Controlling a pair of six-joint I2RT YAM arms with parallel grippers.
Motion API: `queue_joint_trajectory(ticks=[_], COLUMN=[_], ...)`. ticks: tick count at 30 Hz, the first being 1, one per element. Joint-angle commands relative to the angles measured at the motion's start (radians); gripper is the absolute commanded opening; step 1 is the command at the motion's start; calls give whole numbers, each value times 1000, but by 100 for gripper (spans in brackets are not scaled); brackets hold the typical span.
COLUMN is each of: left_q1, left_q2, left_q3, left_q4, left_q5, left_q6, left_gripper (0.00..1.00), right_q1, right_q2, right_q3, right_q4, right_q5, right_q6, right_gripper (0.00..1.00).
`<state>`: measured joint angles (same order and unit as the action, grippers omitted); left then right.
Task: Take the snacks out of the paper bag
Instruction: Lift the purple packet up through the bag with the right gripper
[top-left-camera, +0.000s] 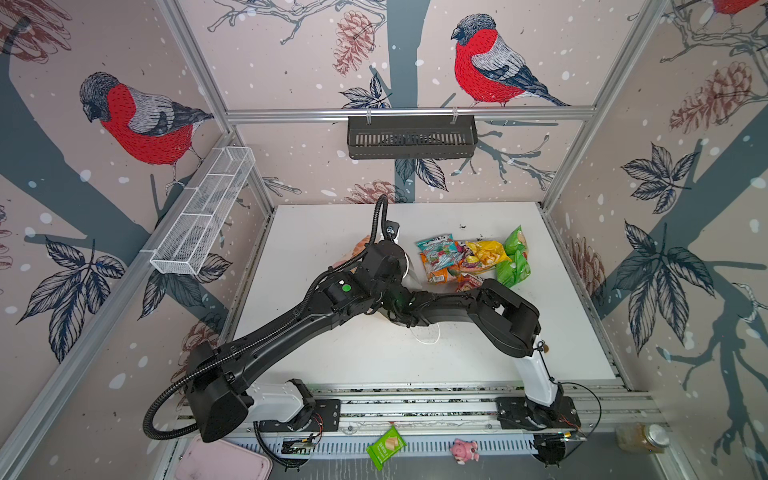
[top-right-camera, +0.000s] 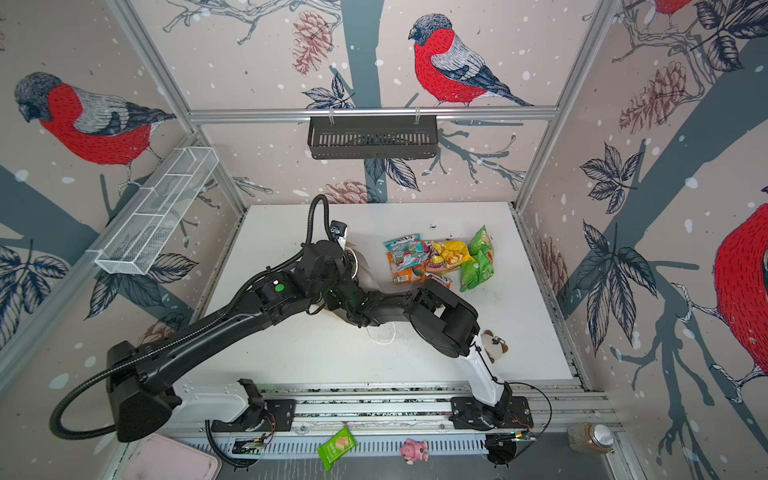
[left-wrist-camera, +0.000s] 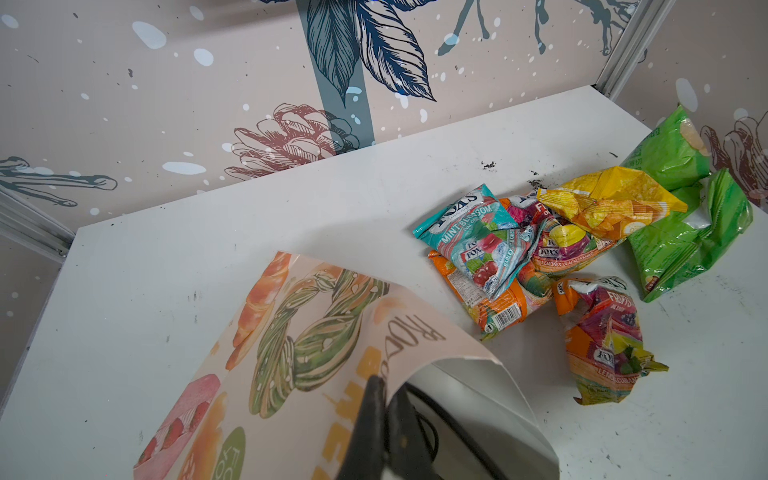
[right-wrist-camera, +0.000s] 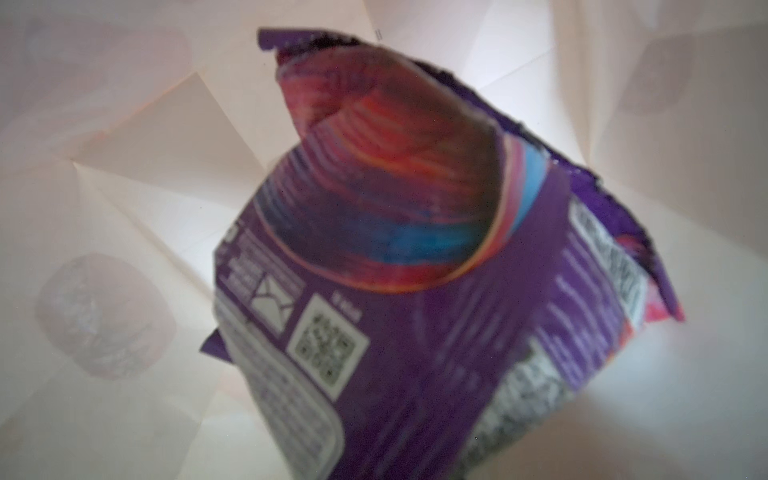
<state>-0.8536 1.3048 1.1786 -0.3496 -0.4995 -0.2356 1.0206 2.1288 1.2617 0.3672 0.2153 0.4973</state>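
Though unseen overhead, purple packet (right-wrist-camera: 415, 270) occupies bag (right-wrist-camera: 124, 174).

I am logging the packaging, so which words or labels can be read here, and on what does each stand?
"FOX'S", "MINT BLOSSOM": teal packet
"LEMON & BLACKCURRANT": purple-yellow packet
"FRUITS": crumpled orange packet
Lettering on the paper bag: cut off, unreadable.
Print on the purple packet: blurred.
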Motion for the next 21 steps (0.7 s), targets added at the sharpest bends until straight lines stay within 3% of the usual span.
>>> queue_joint_trajectory(ticks=[1, 21], left_q1=[4, 24], left_q2=[-1, -16], left_q3=[5, -9], left_q4=[-33, -52], left_q5=[-45, -42], left_q6=[-7, -29], left_gripper=[0, 0], right_q1=[4, 8], right_q2=[-20, -85], right_q3=[-18, -89], right_q4=[-3, 22], right_q5=[51, 109], right_q6=[7, 24], right_gripper=[0, 0])
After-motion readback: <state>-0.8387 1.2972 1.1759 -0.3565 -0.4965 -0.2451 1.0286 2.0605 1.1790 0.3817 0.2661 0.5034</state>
